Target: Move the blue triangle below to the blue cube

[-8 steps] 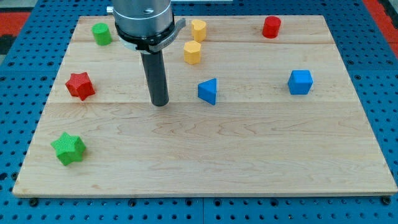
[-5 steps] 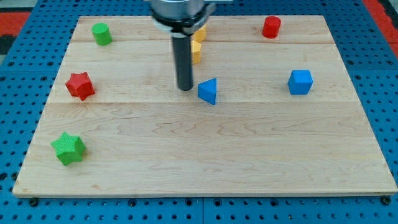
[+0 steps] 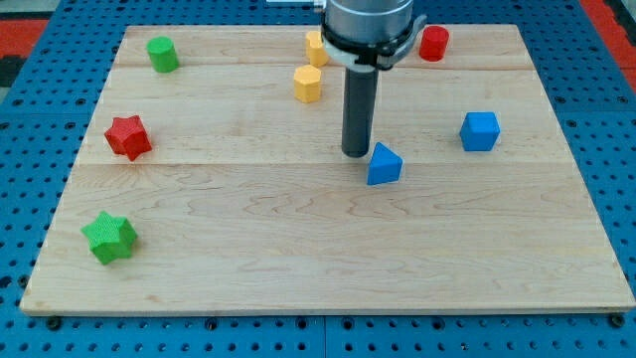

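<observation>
The blue triangle lies on the wooden board near its middle, a little right of centre. The blue cube sits further to the view's right and slightly higher. My tip is on the board just to the left of and slightly above the blue triangle, touching or almost touching its upper left side. The rod rises straight up from the tip to the arm's round grey end at the view's top.
Two yellow blocks sit at the top, left of the rod. A red cylinder is at the top right, a green cylinder top left, a red star left, a green star bottom left.
My tip has swept from the left to the right across the board. The blue triangle has been pushed to the right and slightly down, closer to the blue cube.
</observation>
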Motion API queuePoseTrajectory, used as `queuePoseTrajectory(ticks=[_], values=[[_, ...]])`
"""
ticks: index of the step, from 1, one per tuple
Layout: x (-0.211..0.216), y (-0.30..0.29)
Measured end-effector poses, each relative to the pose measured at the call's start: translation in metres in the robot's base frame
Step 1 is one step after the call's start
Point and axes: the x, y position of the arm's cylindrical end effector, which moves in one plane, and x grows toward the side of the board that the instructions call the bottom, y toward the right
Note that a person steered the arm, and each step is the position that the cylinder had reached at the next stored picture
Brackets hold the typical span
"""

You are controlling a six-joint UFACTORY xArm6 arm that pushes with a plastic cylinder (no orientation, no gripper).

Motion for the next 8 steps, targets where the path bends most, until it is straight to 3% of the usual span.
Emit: queuePoseTrajectory(ticks=[1,2,3,5,7,8], values=[[0.027,0.075],[0.051,0.105],[0.102,0.124],[0.034,0.060],[0.028,0.060],[0.006,0.059]])
